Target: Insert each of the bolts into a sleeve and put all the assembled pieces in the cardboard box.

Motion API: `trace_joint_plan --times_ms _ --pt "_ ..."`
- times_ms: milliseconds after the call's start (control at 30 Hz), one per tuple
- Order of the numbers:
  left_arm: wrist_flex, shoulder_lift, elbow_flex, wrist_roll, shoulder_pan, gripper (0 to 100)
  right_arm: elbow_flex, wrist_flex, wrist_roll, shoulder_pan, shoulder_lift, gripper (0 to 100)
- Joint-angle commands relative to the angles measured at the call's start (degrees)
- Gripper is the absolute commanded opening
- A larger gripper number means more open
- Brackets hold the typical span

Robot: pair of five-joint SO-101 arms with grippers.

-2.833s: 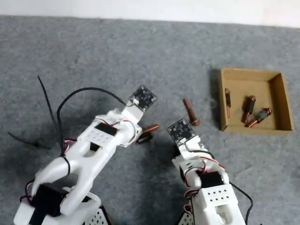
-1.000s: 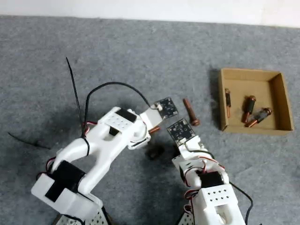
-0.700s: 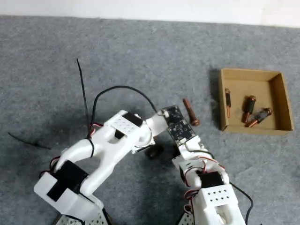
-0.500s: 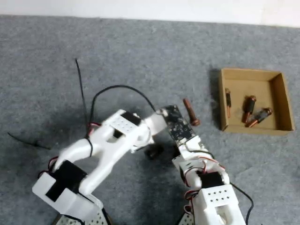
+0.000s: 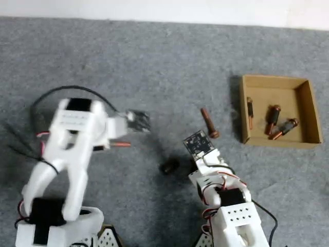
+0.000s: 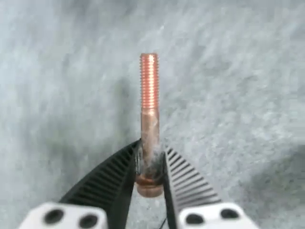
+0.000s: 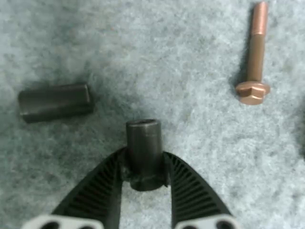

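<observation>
The left jaws pinch a copper bolt (image 6: 149,119) near its head; the right jaws clamp a dark sleeve (image 7: 142,152). A second sleeve (image 7: 55,102) and a loose bolt (image 7: 254,57) lie on the grey carpeted desk (image 5: 154,62). The cardboard box (image 5: 241,110) holds three pieces (image 5: 272,119). A pale wall (image 5: 154,7) lies beyond.

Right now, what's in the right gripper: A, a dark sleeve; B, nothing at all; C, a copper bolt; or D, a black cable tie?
A: in the right wrist view the right gripper is clamped on a dark sleeve, while the copper bolt sits in the left gripper.
</observation>
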Motion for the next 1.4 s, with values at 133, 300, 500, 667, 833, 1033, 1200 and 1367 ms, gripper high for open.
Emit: trace_joint_plan --times_ms 133,300,500,667,833,1033,1200,1367 --pt "0.88 16.66 -16.66 7.65 -3.47 11 -0.40 -0.13 -0.26 0.48 -0.92 0.5" --pt "0.88 25.71 -29.85 37.01 -4.70 26 -0.40 -0.13 -0.26 0.48 -0.92 0.5" --pt "9.93 26.95 -36.88 86.51 -4.35 27 -0.31 -0.13 -0.26 0.48 -0.92 0.5" --pt "16.35 26.07 -36.26 109.45 -0.84 27 -0.31 -0.13 -0.26 0.40 -0.92 0.5" --pt "16.70 28.70 -36.26 116.48 -0.84 27 -0.31 -0.13 -0.26 0.40 -0.92 0.5" --pt "16.35 35.21 -36.35 125.01 -1.71 27 -0.31 -0.13 -0.26 0.40 -0.92 0.5" --pt "14.07 42.42 -36.79 126.95 -2.15 27 -0.22 -0.13 -0.26 0.40 -0.92 0.5" --pt "7.91 46.29 -36.88 127.03 -3.74 27 -0.22 -0.13 -0.18 0.40 -0.92 0.5"
